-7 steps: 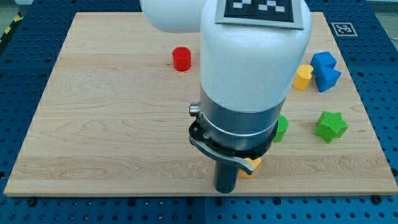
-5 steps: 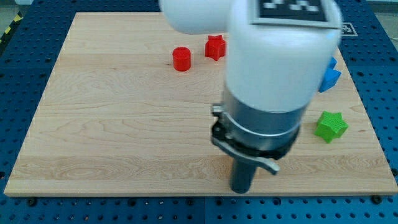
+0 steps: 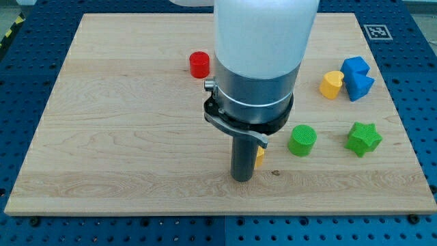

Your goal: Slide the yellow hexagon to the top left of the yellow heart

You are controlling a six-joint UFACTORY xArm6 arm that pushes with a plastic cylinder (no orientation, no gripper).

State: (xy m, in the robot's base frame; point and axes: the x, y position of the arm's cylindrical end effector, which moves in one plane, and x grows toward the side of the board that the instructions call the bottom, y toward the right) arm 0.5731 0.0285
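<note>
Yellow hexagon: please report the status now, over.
My tip at the view's bottom centre, touching yellow hexagon, mostly hidden behind the rod. Yellow heart far off, upper right. Green cylinder between them.

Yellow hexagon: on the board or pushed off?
On the board: a sliver of the yellow hexagon shows beside my tip, inside the board.

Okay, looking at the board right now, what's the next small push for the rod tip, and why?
Probably swing my tip round to the view's bottom-left of the yellow hexagon, then push toward the view's upper right. The hexagon is mostly hidden behind the rod, just right of the tip, while the yellow heart sits far off at upper right beside the blue blocks, with the green cylinder near the straight path.
</note>
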